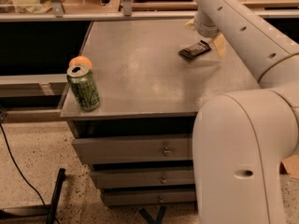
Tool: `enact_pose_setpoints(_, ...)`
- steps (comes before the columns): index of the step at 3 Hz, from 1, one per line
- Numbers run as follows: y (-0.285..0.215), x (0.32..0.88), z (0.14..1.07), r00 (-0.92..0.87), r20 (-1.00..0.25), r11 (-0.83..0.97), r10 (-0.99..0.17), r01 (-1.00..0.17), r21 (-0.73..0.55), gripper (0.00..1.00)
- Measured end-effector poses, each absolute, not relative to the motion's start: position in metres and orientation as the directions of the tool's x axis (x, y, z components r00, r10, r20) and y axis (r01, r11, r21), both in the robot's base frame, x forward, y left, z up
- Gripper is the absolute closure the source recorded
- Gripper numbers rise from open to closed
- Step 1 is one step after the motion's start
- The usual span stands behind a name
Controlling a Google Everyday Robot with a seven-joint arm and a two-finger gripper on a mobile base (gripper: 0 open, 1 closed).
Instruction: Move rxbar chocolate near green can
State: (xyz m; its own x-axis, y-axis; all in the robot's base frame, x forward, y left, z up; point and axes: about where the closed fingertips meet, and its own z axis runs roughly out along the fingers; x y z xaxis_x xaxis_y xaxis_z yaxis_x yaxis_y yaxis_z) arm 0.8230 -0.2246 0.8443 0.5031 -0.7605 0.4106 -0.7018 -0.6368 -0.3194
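Observation:
The rxbar chocolate [195, 49], a flat black bar with white lettering, lies on the grey cabinet top [140, 73] at the far right. My gripper [205, 35] hangs right over it at the end of the white arm, and the bar is in plain view. The green can [84, 87] stands upright at the front left corner, far from the bar.
An orange fruit [80, 61] sits just behind the can. The arm's large white body [238, 157] fills the lower right. The cabinet has drawers [135, 149] below. A shelf rail [93, 17] runs along the back and a black cable [18, 167] lies on the floor at left.

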Motion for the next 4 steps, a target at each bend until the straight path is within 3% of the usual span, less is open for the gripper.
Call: enact_pose_setpoints(4,-0.214,0.818,0.848,0.575,0.452,-0.731,-0.682,-0.556,-0.396,0.0)
